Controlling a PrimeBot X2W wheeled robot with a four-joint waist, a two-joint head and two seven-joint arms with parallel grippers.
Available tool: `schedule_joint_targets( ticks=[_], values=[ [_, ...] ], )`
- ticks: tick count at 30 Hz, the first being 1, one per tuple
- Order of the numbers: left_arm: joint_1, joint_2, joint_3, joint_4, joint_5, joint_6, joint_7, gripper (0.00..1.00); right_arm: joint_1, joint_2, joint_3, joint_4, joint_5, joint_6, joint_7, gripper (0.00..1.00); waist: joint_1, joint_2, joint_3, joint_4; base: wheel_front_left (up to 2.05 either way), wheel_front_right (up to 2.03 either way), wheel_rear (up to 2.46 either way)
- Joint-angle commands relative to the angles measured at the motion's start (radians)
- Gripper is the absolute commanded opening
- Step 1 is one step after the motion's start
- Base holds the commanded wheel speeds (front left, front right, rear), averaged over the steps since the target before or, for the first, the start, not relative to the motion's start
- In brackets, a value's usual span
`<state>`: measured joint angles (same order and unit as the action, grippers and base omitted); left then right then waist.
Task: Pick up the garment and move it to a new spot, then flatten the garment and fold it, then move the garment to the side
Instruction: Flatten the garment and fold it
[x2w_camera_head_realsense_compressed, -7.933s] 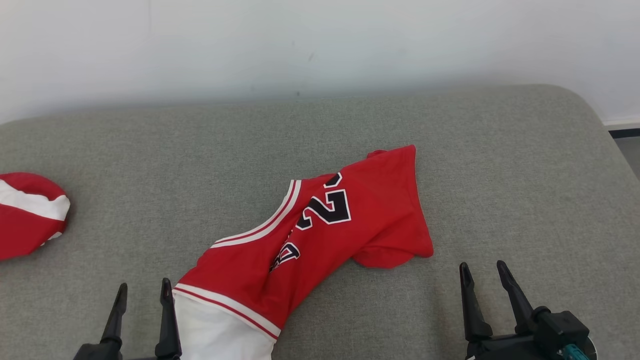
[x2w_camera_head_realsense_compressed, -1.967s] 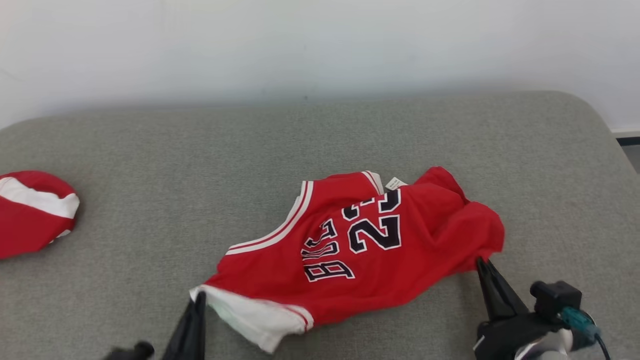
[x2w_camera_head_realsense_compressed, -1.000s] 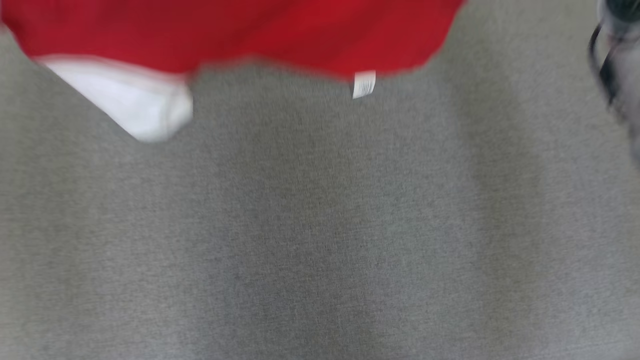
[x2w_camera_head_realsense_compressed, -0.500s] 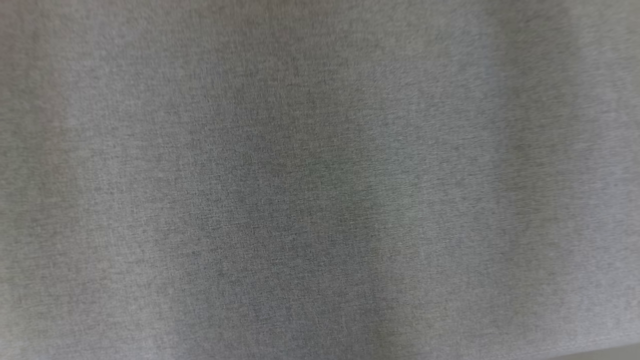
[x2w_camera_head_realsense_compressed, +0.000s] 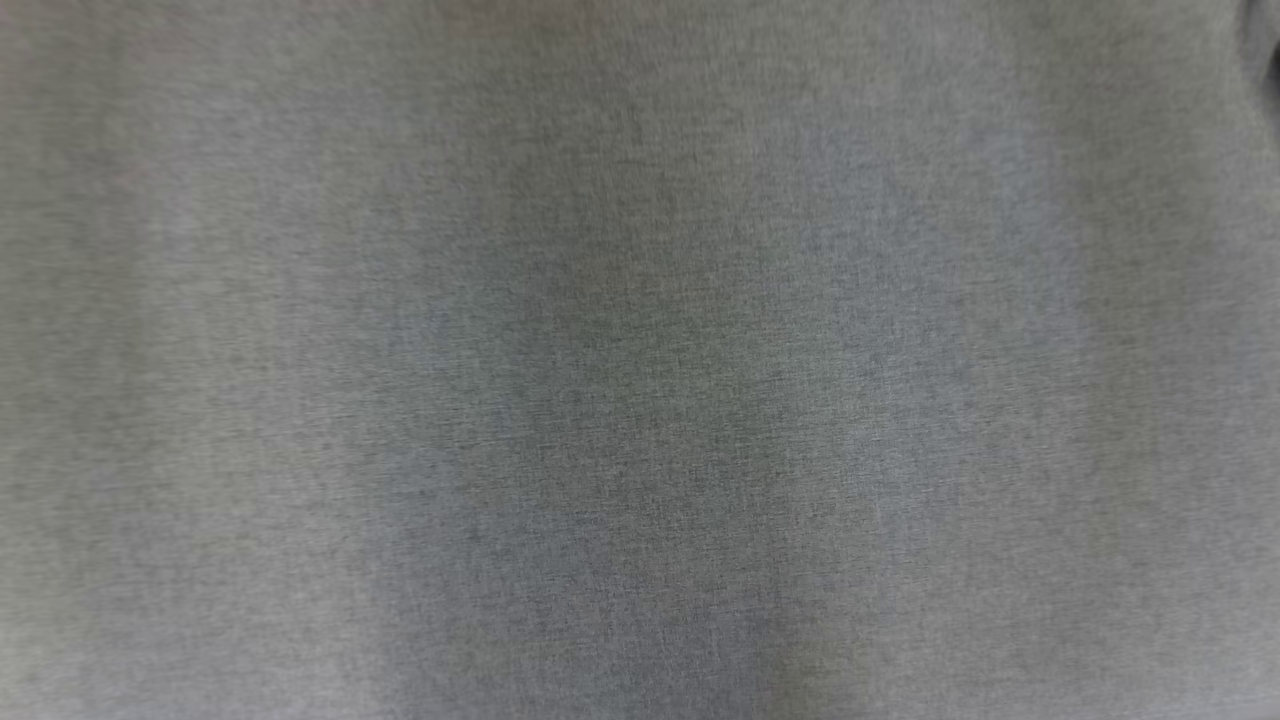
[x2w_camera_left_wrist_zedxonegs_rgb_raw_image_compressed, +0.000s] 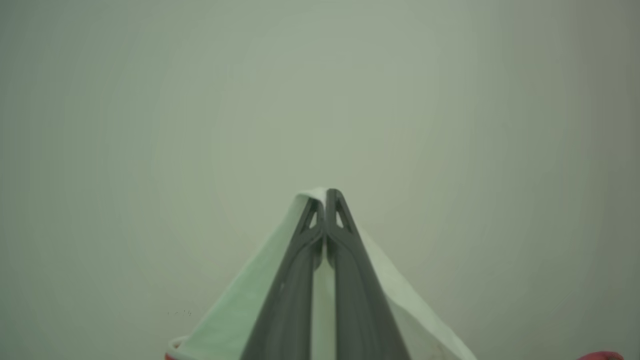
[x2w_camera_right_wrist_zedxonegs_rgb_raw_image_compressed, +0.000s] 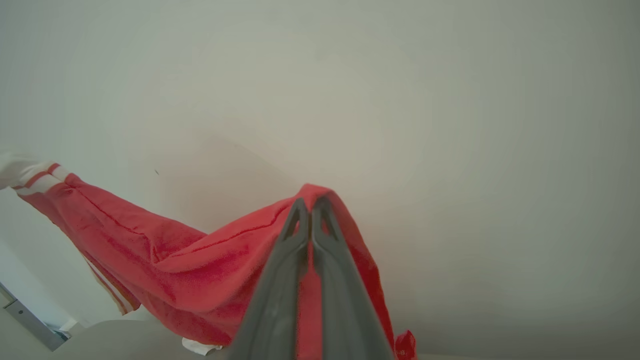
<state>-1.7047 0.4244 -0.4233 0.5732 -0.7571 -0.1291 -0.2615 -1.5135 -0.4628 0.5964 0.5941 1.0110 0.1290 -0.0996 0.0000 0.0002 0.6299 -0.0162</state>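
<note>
- In your left wrist view the left gripper (x2w_camera_left_wrist_zedxonegs_rgb_raw_image_compressed: 326, 196) rises from 6 o'clock. Its two dark fingers are pressed together along their length, and the tips meet near the middle of the frame.
- Those fingers are pinched tight on the garment (x2w_camera_left_wrist_zedxonegs_rgb_raw_image_compressed: 250, 295). A white fold wraps over the tips and falls away toward 7 and 5 o'clock on either side of them.
- A small scrap of red cloth (x2w_camera_left_wrist_zedxonegs_rgb_raw_image_compressed: 600, 356) peeks in at the 5 o'clock corner of that view.
- Past the left fingertips you see a pale wall (x2w_camera_left_wrist_zedxonegs_rgb_raw_image_compressed: 320, 75), so this arm is aiming its fingers straight at it.
- In your right wrist view the right gripper (x2w_camera_right_wrist_zedxonegs_rgb_raw_image_compressed: 310, 202) also comes up from 6 o'clock with no gap between its fingers. It is clamped on a red edge of the garment that drapes over the tips.
- From that grip the red body sags in a long swag toward 9 o'clock and ends in white-and-red striped trim (x2w_camera_right_wrist_zedxonegs_rgb_raw_image_compressed: 37, 177) at the frame's edge.
- The cloth hangs in the air against the wall, above the grey cushion (x2w_camera_right_wrist_zedxonegs_rgb_raw_image_compressed: 115, 340) at 7 o'clock.
- Your head view looks down on the cushion's grey weave, close and blurred. A dark sliver sits at the 1 o'clock corner, too blurred to identify.
</note>
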Motion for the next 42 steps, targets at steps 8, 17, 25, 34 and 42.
schedule_joint_targets(
  ticks=[8, 17, 25, 34, 42],
  values=[
    [0.791, -0.032, 0.237, -0.533, 0.03, 0.11, -0.004, 0.0, 0.519, -0.153, 0.059, -0.216, 0.112, 0.004, -0.102, 0.0, 0.0, -0.0002, -0.164, 0.021, 0.0, 0.0, 0.0],
    [1.402, -0.2, 0.324, -0.671, 0.062, 0.122, -0.004, 0.0, 0.938, -0.146, 0.005, -0.235, 0.223, 0.004, -0.156, 0.0, 0.0, -0.0002, -0.298, 0.039, 0.0, 0.0, 0.0],
    [1.736, -0.333, 0.364, -0.58, 0.116, 0.051, -0.004, 0.0, 1.202, -0.105, -0.049, -0.206, 0.212, 0.003, -0.166, 0.0, 0.0, -0.0002, -0.399, 0.05, 0.0, 0.0, 0.0],
    [1.94, -0.368, 0.357, -0.525, 0.136, 0.039, -0.004, 0.0, 1.425, -0.099, -0.133, -0.224, 0.172, 0.003, -0.166, 0.0, 0.0, -0.0002, -0.481, 0.068, 0.0, 0.0, 0.0],
    [1.961, -0.353, 0.305, -0.497, 0.137, 0.018, 0.011, 0.0, 1.518, -0.1, -0.173, -0.259, 0.18, 0.003, -0.163, 0.0, 0.0, -0.0002, -0.488, 0.077, 0.0, 0.0, 0.0]
  ],
)
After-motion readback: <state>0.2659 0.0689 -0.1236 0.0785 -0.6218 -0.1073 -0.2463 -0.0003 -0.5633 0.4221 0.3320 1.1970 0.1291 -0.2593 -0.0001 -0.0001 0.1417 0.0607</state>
